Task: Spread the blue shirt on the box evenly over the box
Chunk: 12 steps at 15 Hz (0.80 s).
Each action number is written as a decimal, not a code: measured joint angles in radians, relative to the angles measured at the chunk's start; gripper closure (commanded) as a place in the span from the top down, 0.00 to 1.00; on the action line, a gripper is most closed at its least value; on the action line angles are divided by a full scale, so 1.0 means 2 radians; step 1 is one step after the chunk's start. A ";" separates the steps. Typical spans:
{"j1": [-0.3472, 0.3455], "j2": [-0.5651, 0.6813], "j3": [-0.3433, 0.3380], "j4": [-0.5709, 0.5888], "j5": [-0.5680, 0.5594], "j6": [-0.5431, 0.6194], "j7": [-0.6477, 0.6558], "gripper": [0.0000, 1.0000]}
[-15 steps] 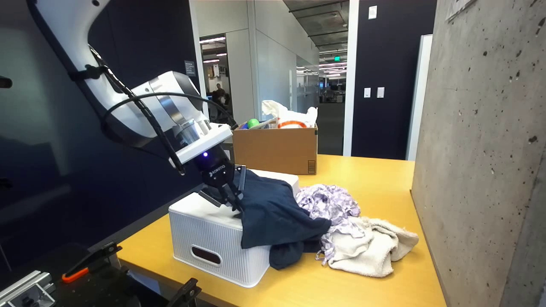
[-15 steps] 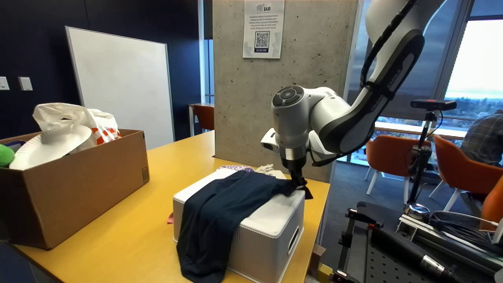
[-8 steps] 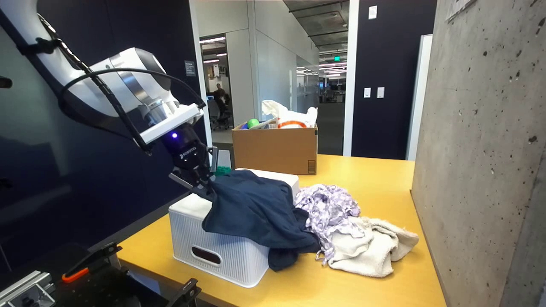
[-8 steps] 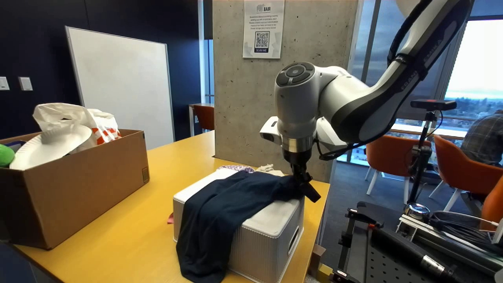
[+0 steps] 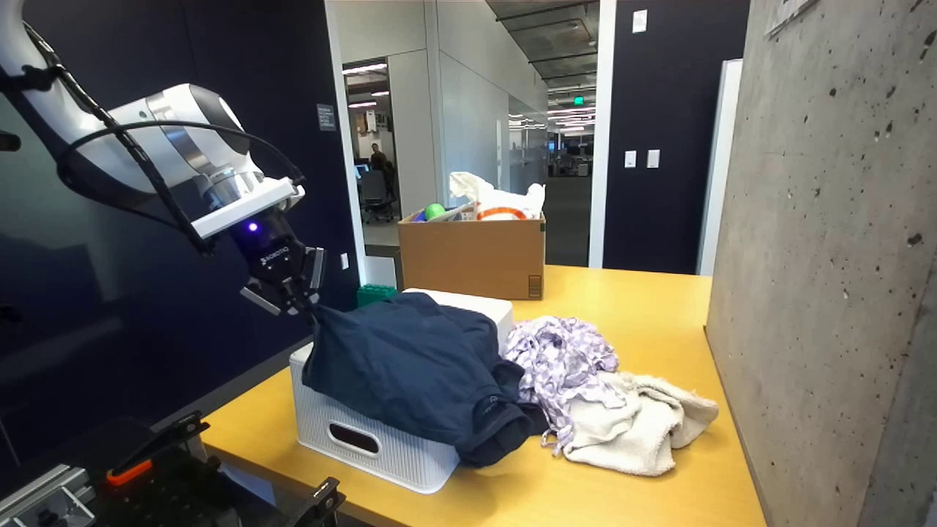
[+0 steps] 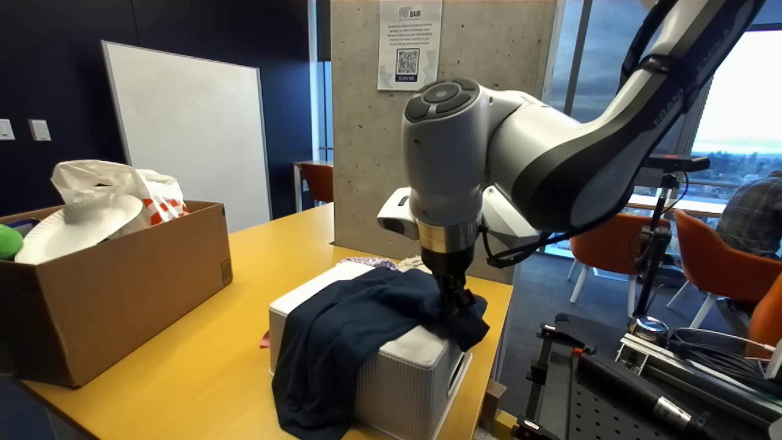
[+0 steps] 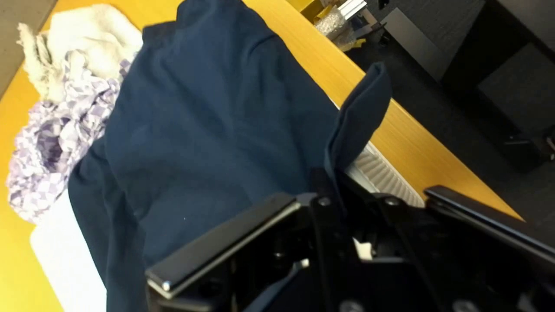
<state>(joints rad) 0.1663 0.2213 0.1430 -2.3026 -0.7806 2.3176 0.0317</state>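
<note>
- Gripper (image 5: 301, 307): jaws pinched tight, no gap beyond fabric thickness. It has hold of an edge of the shirt (image 5: 410, 359), nothing else visible in the grip.
- Wrist view: a flap (image 7: 360, 117) of the shirt sticks up just past the fingertips, right of centre. Bulk spreads from there to the left and upper left of the frame.
- In an exterior view the gripper hangs left of the shirt, above the left corner of the box (image 5: 402, 454). Cloth slopes down and right from the grip and looks taut.
- Key relation: nearly all the shirt lies to one side of the grip, rightward there. Single arm, so no choice of hand.
- In an exterior view the long axis of the box (image 6: 391, 391) runs left to lower right. The shirt (image 6: 342, 330) crosses it on a slant, hanging down the near side at lower left; gripper (image 6: 458, 305) near its right end.
- Bare box top there: strip at upper left, plus the near corner.
- Purple cloth (image 5: 564, 359) looks to touch the shirt's right side; could get dragged.
- Judgement: spreading is partway. Next move likely needs the held edge carried outward from the bulk, over that near corner, then lowered before release.
</note>
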 measured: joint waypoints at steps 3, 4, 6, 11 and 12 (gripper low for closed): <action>0.013 0.012 0.015 0.015 0.021 -0.002 -0.016 0.02; 0.016 0.016 0.018 0.019 0.029 -0.002 -0.023 0.02; 0.017 0.024 0.025 0.027 0.048 -0.001 -0.044 0.02; 0.019 0.050 0.036 0.055 0.091 0.000 -0.101 0.02; 0.020 0.057 0.038 0.062 0.097 0.000 -0.108 0.32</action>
<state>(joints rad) 0.2070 0.3352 0.2181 -2.1784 -0.5873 2.3170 -0.1834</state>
